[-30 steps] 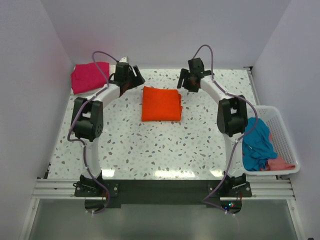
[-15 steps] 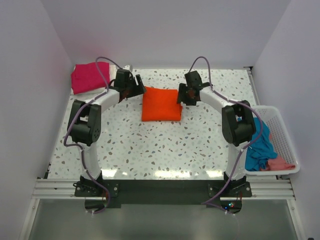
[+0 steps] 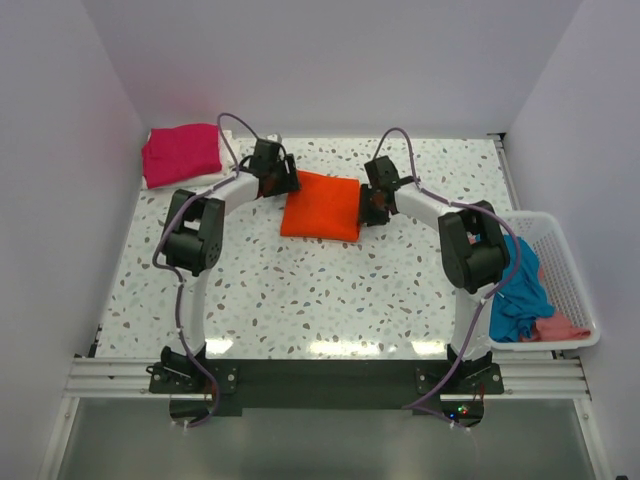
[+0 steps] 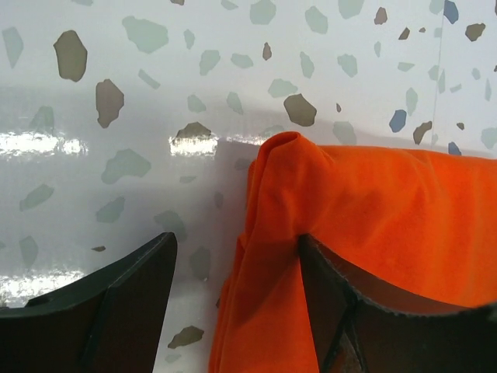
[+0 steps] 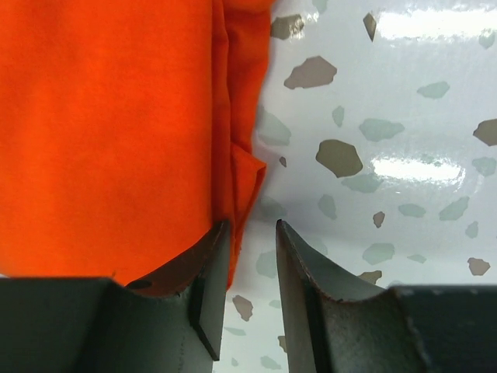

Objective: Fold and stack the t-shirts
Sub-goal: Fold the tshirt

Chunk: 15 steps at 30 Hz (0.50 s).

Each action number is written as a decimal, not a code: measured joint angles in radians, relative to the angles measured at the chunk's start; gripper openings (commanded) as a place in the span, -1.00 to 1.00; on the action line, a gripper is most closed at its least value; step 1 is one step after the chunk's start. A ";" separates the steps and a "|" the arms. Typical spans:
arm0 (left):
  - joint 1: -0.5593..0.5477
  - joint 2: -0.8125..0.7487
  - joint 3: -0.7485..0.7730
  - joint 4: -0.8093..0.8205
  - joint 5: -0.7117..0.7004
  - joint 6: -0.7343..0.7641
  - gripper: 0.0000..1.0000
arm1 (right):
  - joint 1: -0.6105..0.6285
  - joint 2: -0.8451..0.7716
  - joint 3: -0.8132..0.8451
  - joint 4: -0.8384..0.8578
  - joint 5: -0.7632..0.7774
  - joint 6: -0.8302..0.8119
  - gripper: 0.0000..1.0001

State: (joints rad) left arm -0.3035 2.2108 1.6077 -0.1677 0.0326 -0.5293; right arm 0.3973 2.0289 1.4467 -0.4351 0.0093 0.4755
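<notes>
**Taking the folded orange tee by its 2 side edges**

The orange t-shirt (image 3: 322,205) lies folded on the far middle of the desk (image 3: 330,290), between my 2 grippers. My left gripper (image 3: 283,182) is at its far left corner, jaws wide, the bunched edge between them. My right gripper (image 3: 372,203) is at the right edge, jaws narrow with a slit of desk showing; I judge it is not yet clamped.

To do this well, each lower finger should slide under all the layers. Both grippers should then close together and rise level, or the fold will sag open.

The packet is nearly square, so its long axis is hard to call; if anything, it runs left to right. It sits slightly skewed to the desk's edges. The magenta t-shirt (image 3: 181,153) lies at the far left corner.
</notes>
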 measured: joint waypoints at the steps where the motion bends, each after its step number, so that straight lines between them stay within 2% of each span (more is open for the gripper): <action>1: -0.004 0.013 0.019 -0.015 -0.015 0.000 0.38 | 0.000 0.000 -0.007 0.000 0.000 -0.003 -0.37; 6: -0.019 0.047 0.080 -0.057 -0.057 0.000 0.40 | 0.000 0.000 -0.027 0.000 -0.002 -0.017 -0.59; 15: -0.020 -0.011 -0.002 -0.019 -0.049 0.004 0.44 | -0.003 -0.008 -0.040 -0.005 0.009 -0.020 -0.54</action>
State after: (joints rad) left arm -0.3233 2.1994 1.6062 -0.1867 -0.0166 -0.5251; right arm 0.3943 2.0205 1.4071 -0.4404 0.0181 0.4557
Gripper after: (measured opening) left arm 0.717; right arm 0.213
